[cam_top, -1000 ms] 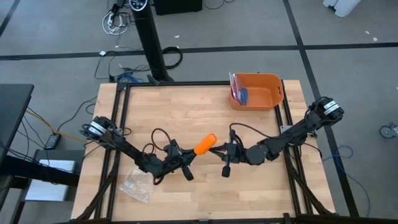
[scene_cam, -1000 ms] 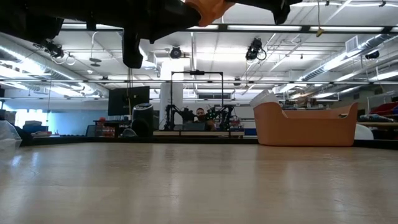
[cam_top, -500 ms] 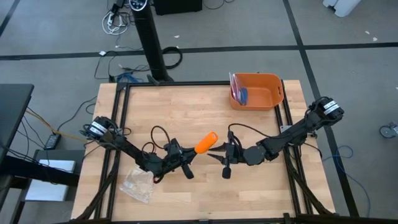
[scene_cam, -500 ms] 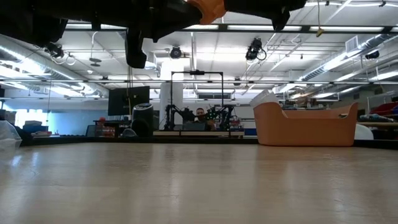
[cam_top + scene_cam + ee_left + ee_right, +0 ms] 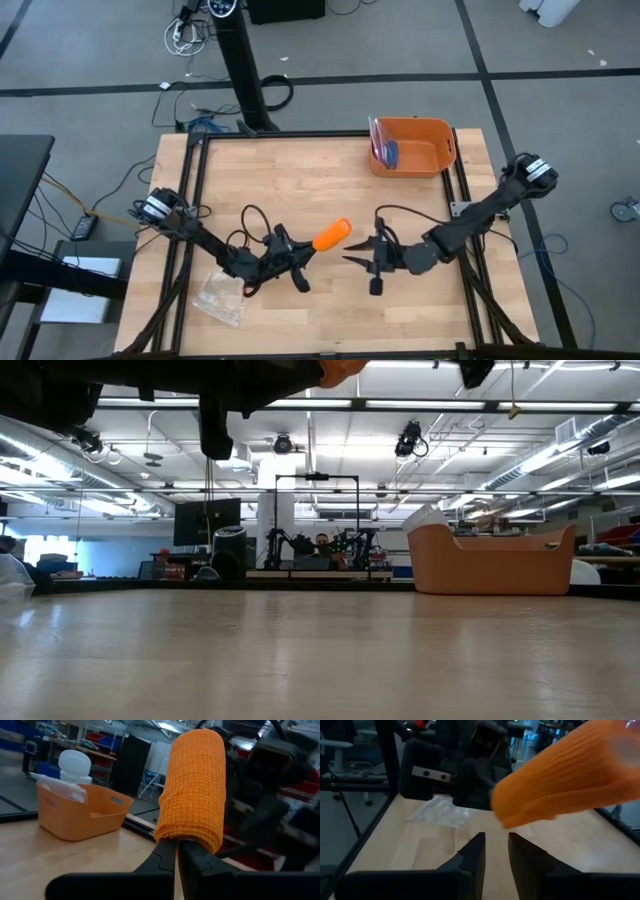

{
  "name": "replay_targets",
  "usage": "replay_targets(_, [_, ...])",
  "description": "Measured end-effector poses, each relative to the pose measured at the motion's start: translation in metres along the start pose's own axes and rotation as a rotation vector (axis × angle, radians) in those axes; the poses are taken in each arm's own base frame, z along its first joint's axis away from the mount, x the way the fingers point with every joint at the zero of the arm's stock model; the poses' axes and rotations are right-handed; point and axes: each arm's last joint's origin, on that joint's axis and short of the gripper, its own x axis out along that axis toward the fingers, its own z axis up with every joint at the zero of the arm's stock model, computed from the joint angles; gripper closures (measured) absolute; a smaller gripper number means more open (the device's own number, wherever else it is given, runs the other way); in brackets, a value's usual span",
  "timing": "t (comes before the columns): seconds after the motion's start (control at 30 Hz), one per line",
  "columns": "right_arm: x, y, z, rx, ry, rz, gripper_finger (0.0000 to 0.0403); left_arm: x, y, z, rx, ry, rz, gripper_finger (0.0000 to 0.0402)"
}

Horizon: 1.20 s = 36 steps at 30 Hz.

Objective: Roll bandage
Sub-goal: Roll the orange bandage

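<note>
Right gripper (image 5: 368, 262) has let go and backed off toward 4 o'clock, its fingers a little apart. Left gripper (image 5: 301, 262) pinches the end of the rolled bandage (image 5: 331, 234), holding it above the desk (image 5: 290, 180) so it stays wound. Orange bin (image 5: 410, 146) sits at 1 o'clock.

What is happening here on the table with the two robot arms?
The left claw is shut on one end of a rolled orange bandage and holds it up above the wooden table. The right claw is open beside the roll's other end and is not touching it. A clear plastic bag lies near the left arm, and an orange bin stands at the far right corner.
</note>
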Motion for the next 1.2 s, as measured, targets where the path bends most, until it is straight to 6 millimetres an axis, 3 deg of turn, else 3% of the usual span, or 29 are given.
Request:
replay_targets(0.2, [-0.035,0.001,0.018,0.003,-0.036,-0.027,0.0292,-0.01,0.001,-0.007,0.191,0.031,-0.021,0.0393])
replay_targets(0.37, [-0.047,0.001,0.026,0.017,-0.064,0.001,0.027,-0.015,0.005,-0.013,0.439,0.064,-0.019,0.0393])
replay_targets(0.5, [-0.048,0.001,0.025,0.043,-0.054,0.003,0.0258,-0.017,0.008,-0.022,0.57,0.124,-0.027,0.0393])
replay_targets(0.8, [-0.033,-0.007,0.011,0.169,0.045,-0.03,0.0248,-0.019,0.008,-0.023,0.588,0.132,-0.017,0.0393])
replay_targets(1.2, [-0.032,-0.01,0.013,0.149,0.056,0.02,0.025,-0.021,0.021,-0.042,0.782,0.275,0.065,0.0393])
